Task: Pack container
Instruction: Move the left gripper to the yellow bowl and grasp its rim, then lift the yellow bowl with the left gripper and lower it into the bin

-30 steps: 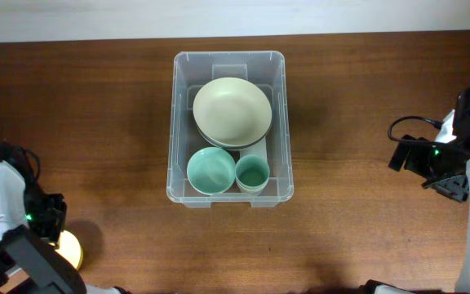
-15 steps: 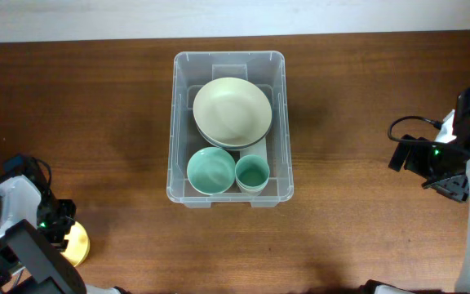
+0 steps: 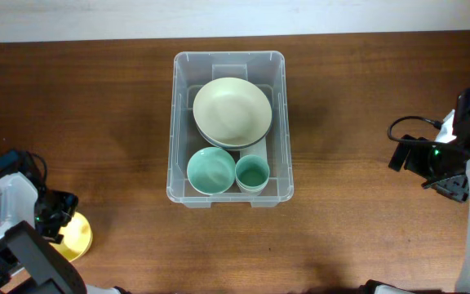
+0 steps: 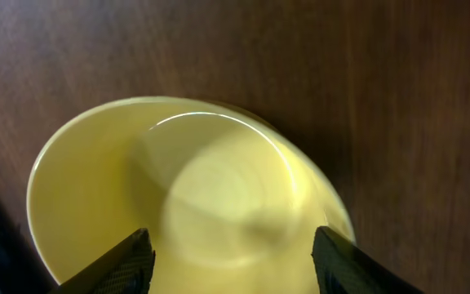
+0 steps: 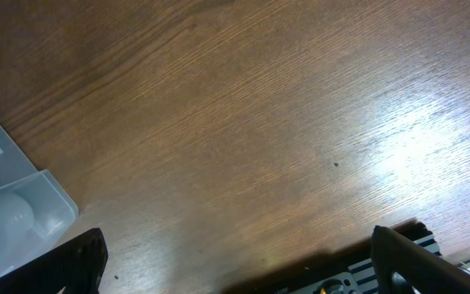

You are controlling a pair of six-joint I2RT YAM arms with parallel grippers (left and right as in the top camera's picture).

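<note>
Yellow bowl [image 4: 186, 196] lies directly beneath the left gripper [image 4: 233, 257], jaws apart above it, clamping nothing. Container [image 3: 172, 131] stands mid-table, well to that gripper's right. The right gripper [image 5: 239, 269], also spread, is farther off.

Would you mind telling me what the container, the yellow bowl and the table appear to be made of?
The container: clear, glossy plastic; the table shows through its walls. The yellow bowl: smooth and glossy, with a bright rim highlight; likely glazed ceramic or hard plastic. The table: dark brown wood or wood-look laminate, visible grain, slight sheen.
</note>
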